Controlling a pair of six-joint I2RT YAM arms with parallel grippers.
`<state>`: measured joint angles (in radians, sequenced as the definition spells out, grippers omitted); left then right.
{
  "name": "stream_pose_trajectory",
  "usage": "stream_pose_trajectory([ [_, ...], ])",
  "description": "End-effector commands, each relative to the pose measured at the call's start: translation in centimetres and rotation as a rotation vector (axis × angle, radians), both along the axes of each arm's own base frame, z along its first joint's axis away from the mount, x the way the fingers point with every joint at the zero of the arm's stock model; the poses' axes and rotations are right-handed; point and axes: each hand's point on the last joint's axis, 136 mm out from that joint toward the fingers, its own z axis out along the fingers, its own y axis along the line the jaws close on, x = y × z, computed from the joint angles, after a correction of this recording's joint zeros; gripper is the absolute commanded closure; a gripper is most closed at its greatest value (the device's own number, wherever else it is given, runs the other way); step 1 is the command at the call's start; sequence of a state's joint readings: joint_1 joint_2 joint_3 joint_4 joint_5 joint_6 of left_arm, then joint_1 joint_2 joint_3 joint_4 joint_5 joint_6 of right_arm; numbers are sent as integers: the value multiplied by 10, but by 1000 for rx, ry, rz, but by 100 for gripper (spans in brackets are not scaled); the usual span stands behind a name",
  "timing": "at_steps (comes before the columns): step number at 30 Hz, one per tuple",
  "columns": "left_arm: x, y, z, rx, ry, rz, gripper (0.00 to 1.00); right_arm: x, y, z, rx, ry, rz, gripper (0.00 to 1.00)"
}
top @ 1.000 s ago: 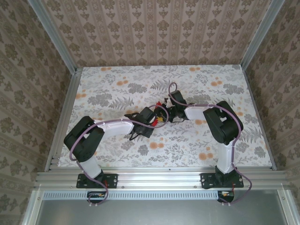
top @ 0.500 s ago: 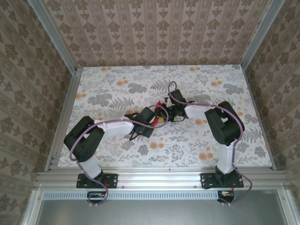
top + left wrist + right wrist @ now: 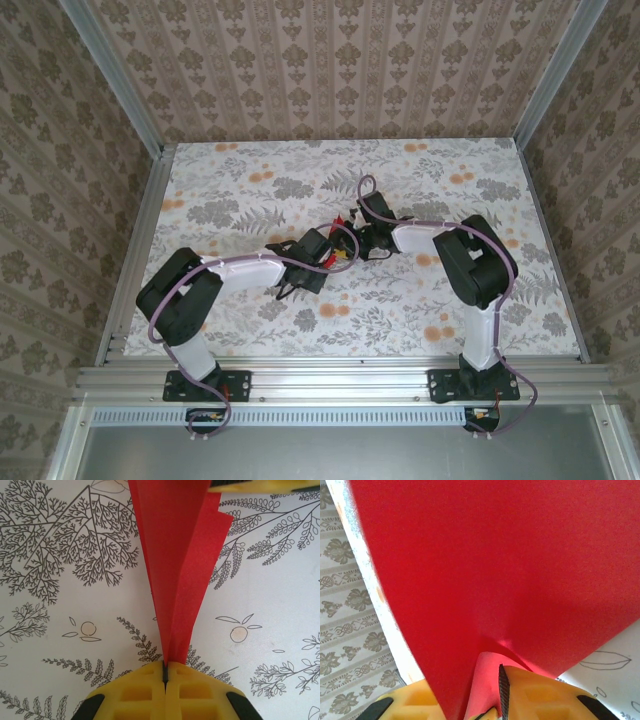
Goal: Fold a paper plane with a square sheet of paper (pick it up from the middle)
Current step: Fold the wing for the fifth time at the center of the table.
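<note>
The square sheet of paper [image 3: 175, 555], bright red and folded into a narrow fan of layers, hangs above the middle of the table between both grippers. My left gripper [image 3: 164, 672] is shut on its lower tip, the yellow fingers pressed together on the red layers. At the paper's far end, a yellow finger of the right gripper [image 3: 260, 485] reaches in. In the right wrist view the red sheet [image 3: 495, 555] bulges in front of my right gripper [image 3: 470, 682], and a fold of it lies in the gap between the jaws, which stand a little apart. From above, the left gripper [image 3: 338, 255] and the right gripper [image 3: 362, 243] nearly meet.
The table [image 3: 250, 190] has a floral-print top, with metal rails along its left, right and near edges. Patterned walls close it in on three sides. Both arm bases [image 3: 205, 385] sit on the near rail.
The right gripper's wrist has stayed in place, and its jaws have narrowed around the paper. The left arm has not moved.
</note>
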<state>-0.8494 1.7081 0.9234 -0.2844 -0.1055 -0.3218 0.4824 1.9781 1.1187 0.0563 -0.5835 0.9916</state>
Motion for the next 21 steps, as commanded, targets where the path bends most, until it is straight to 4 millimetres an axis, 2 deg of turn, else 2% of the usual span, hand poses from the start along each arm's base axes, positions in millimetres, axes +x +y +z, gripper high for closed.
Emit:
stream_pose_trajectory([
  [1, 1, 8, -6, 15, 4, 39, 100, -7, 14, -4, 28, 38, 41, 75],
  [13, -1, 7, -3, 2, 7, 40, 96, -2, 13, -18, 8, 34, 45, 84],
  [17, -6, 5, 4, -46, 31, 44, 84, 1, 10, -24, -9, 20, 60, 89],
  [21, -10, -1, 20, -193, 81, 52, 68, 0, 6, -31, -14, 8, 91, 92],
])
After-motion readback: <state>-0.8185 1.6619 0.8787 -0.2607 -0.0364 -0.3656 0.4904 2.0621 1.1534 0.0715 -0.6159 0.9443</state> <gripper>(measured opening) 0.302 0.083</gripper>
